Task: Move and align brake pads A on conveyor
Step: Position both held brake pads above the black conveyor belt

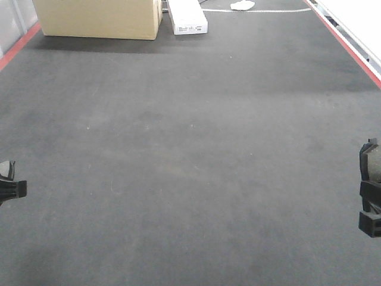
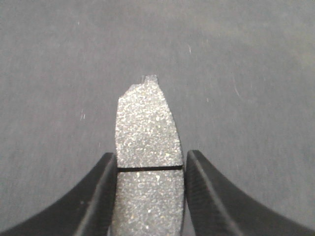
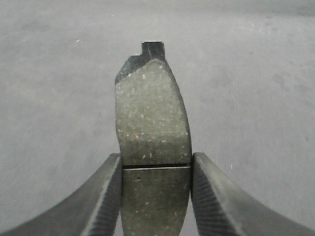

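Though cropped below, left fingers (image 2: 96, 196) clamp one brake pad (image 2: 147, 132), right fingers (image 3: 216, 196) apparently another pad (image 3: 152, 123).

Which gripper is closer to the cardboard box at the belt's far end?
Left. The left gripper is at the left edge of the conveyor, on the same side as the cardboard box; the right gripper is at the opposite edge, farther off.
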Tool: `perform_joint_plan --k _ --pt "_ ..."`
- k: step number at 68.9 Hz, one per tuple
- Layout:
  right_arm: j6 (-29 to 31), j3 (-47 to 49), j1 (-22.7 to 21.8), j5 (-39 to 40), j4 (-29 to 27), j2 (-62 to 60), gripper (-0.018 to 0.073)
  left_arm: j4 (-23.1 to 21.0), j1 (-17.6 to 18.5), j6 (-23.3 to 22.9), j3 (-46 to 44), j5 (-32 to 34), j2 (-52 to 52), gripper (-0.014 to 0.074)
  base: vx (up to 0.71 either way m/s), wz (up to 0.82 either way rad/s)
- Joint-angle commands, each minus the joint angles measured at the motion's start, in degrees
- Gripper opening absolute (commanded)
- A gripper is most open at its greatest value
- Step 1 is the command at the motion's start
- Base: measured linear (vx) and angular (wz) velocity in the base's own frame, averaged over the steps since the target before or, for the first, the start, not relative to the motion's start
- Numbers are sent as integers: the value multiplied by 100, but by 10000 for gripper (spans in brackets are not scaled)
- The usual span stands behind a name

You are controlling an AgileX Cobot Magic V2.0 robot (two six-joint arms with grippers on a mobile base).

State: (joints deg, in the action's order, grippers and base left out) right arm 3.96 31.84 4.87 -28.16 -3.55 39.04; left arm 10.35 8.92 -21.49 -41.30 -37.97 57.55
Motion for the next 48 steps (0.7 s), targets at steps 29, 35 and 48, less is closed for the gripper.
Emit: perform_joint_plan --k 29,35,48 --pt "17 177 -26 492 -3 -14 70 39 37 -7 -173 363 -113 93 8 0" --pt "17 177 -26 497 -3 -14 70 39 37 -7 -173 363 -113 93 2 0" --pt "17 177 -26 492 -3 -14 70 39 37 -7 -173 363 -113 93 0 0"
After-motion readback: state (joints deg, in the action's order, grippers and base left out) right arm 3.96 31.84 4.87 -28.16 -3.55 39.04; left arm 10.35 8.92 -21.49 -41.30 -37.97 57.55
